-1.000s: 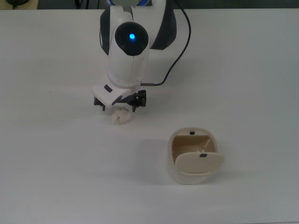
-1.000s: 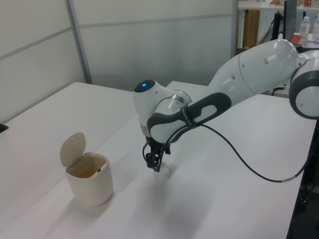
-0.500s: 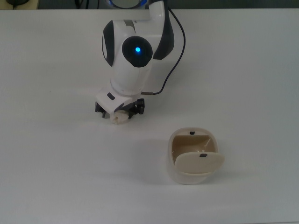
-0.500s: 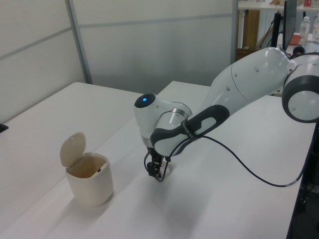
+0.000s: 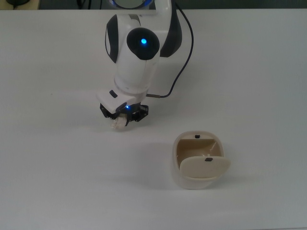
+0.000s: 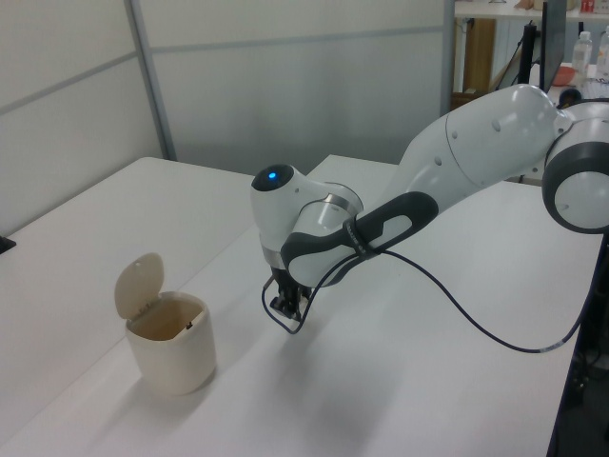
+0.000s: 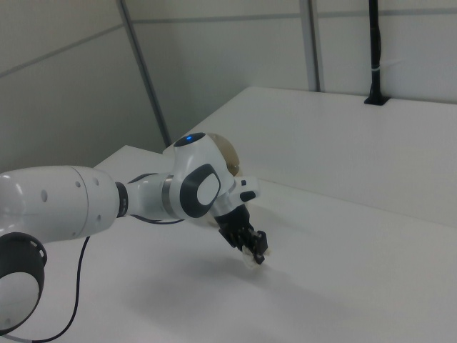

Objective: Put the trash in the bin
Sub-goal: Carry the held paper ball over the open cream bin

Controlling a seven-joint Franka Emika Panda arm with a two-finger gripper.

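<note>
The trash (image 5: 116, 125) is a small off-white paper wad that peeks out from under my gripper (image 5: 122, 118), whose fingers are shut on it. In the left view the gripper (image 6: 285, 308) hangs a little above the white table with its shadow beneath, and the wad is hidden between the fingers. In the right view a pale bit of the trash (image 7: 250, 259) shows at the tips of the gripper (image 7: 254, 248). The cream bin (image 5: 197, 161) stands at the top view's lower right, its flap lid (image 5: 205, 167) swung open. In the left view the bin (image 6: 171, 345) is left of the gripper.
A black cable (image 5: 180, 67) runs from the wrist back along the arm (image 5: 136, 52). The white table (image 5: 57, 172) spreads around the bin. In the right view the arm (image 7: 143, 196) covers most of the bin, leaving only a tan curve (image 7: 228, 153) showing.
The gripper came down over the wad and closed on it. It has since risen off the table, shifting slightly toward the left view's left with the wad.
</note>
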